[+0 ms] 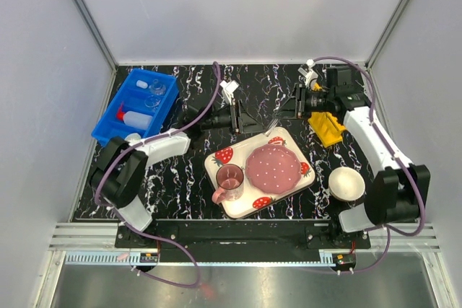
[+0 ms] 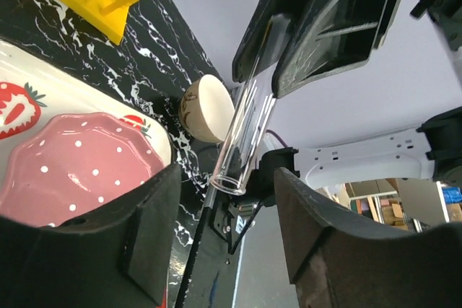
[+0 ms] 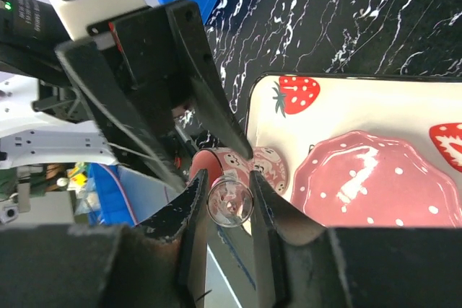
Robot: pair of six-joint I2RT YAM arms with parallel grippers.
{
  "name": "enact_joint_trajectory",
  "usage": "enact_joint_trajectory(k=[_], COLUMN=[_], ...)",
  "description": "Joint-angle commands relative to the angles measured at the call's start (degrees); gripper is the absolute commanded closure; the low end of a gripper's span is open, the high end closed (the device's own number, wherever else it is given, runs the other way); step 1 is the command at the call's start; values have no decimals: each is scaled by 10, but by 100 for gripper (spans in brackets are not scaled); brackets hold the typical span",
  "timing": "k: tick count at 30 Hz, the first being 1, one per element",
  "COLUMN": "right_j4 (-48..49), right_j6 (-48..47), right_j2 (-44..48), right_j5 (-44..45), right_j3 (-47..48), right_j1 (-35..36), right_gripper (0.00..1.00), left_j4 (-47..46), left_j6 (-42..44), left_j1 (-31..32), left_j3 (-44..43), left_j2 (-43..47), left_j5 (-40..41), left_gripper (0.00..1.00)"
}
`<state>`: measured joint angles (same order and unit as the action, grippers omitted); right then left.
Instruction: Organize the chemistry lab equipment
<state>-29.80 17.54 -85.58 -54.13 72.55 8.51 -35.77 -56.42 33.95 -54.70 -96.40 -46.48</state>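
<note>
Bowl (image 1: 346, 182), white, sits nearest on the black marble table (image 1: 180, 178), just beside the right arm's base. Left of it is the strawberry-print tray (image 1: 238, 207), lying at an angle mid-table and carrying a pink dotted plate (image 1: 274, 166) and a pink cup (image 1: 229, 178).

Both grippers meet over the tray's far edge, facing each other. The right gripper (image 3: 229, 205) is clamped on a thin clear glass tube (image 2: 244, 135), fingers tight on both sides. The tube lies roughly level in the air and points toward the left arm. The left gripper (image 2: 225, 184) is spread wide, with the tube's open end between its fingertips and a gap on each side, so no contact there.

Left arm: elbow folded back near its base, forearm running right across the table, wrist pointing right. Right arm: stretched along the right side to the far edge, wrist bent back so its gripper points left.

Yellow holed rack (image 1: 326, 129) lies on the table right under the right wrist, just past the tray's far right corner. It is partly covered by that arm from above.

Blue bin (image 1: 112, 110) sits at the far left, well apart from the handover. It holds the white squeeze bottle with red spout (image 1: 135, 116) and some small clear glassware (image 1: 153, 88), too small to tell which pieces.
</note>
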Motion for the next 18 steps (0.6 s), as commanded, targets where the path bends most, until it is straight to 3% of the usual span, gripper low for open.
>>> enact_joint_trajectory(k=[1, 9, 12, 18], right_j4=[-2, -40, -46, -6], right_j6=[-58, -136, -159, -173], right_j2=[86, 180, 203, 193], right_j5=[45, 129, 206, 316], right_j3=[-16, -75, -91, -118], right_j1=[-9, -131, -163, -197], right_gripper=[83, 83, 82, 82], left_j4=[45, 236, 291, 383], left_j6=[68, 230, 272, 319], left_j1=[-4, -90, -152, -267], left_j3=[-4, 37, 63, 82], left_j2=[75, 245, 314, 385], left_j5=[32, 122, 142, 126], left_gripper=[38, 19, 1, 1])
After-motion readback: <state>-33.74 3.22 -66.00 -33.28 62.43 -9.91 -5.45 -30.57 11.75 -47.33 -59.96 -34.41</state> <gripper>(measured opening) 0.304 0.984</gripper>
